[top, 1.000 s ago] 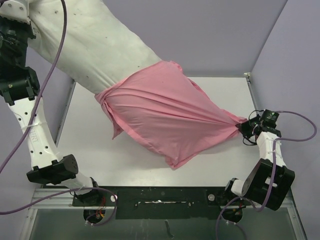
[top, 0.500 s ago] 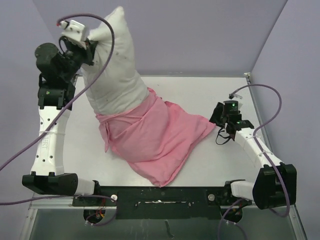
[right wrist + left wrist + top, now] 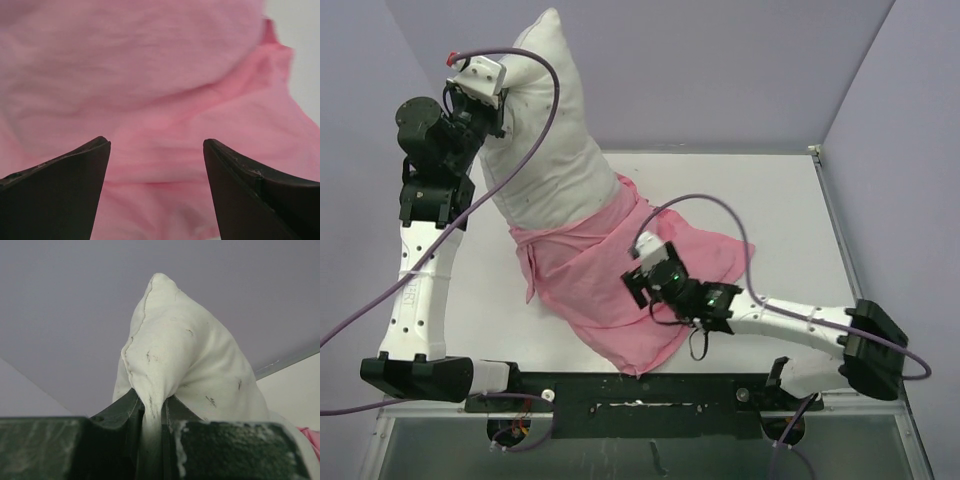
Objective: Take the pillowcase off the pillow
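While left gripper [image 3: 150, 407] clamps a pillow [image 3: 545, 140] corner high at back left, pillowcase [image 3: 590, 270] bunched round its lower end on table [image 3: 770, 200], right gripper [image 3: 156, 145] spread wide just over the pink cloth, moved in from the right side since earlier

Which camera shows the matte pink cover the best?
The top external view: it shows nearly all the matte pink pillowcase round the lower end of the plump off-white pillow. The right wrist view shows only a pink patch past its open end effector. The left wrist view shows a pink sliver at its right edge.
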You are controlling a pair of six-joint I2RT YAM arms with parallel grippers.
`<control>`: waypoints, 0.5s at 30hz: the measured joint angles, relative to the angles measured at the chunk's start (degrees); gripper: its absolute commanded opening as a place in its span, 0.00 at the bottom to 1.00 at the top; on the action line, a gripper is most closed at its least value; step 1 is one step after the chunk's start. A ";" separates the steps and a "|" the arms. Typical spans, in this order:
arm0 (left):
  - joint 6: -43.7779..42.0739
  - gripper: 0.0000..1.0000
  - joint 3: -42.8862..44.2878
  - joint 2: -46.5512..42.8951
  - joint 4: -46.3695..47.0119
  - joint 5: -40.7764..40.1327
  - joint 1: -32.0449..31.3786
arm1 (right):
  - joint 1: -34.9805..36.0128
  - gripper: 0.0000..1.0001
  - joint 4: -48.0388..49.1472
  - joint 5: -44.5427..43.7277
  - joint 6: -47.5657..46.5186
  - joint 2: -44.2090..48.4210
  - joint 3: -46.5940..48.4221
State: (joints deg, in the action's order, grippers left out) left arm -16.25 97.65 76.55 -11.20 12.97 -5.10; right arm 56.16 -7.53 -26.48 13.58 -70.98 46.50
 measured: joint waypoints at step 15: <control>-4.11 0.00 -1.73 -1.46 0.87 -1.77 0.07 | 18.29 0.47 8.31 4.13 -5.49 -36.94 15.02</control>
State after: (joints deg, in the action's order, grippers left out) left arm -20.36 95.92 75.09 -10.33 11.20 -5.04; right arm 74.46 0.78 -22.35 8.10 -107.92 61.52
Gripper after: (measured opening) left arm 0.089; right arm 0.713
